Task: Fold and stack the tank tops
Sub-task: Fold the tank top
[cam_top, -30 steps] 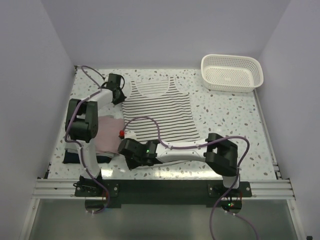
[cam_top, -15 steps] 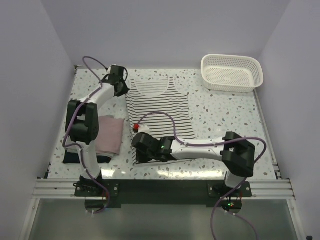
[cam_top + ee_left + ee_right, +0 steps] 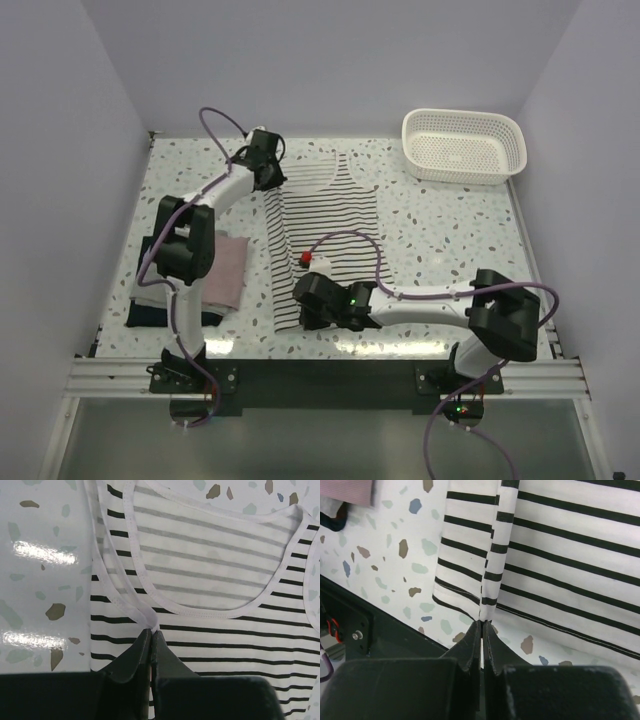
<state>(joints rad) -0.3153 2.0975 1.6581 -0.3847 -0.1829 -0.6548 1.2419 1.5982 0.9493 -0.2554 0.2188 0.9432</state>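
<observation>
The striped tank top point(image 3: 330, 215) lies in the middle of the table, its left side lifted and carried over toward the right. My left gripper point(image 3: 268, 170) is shut on its left shoulder strap point(image 3: 150, 622) at the far end. My right gripper point(image 3: 312, 305) is shut on the bottom hem point(image 3: 487, 612) at the near end. The pink tank top point(image 3: 225, 270) lies folded at the left on top of the dark navy one point(image 3: 150, 315); a corner of the pink one shows in the right wrist view point(image 3: 350, 490).
A white lattice basket point(image 3: 463, 147) stands at the back right corner. The black frame rail point(image 3: 320, 372) runs along the near table edge, close below my right gripper. Walls close in the table on three sides.
Both grippers have moved right with the striped top's left edge, folding it over the middle. The top now looks narrower, and the pink stack is uncovered.
</observation>
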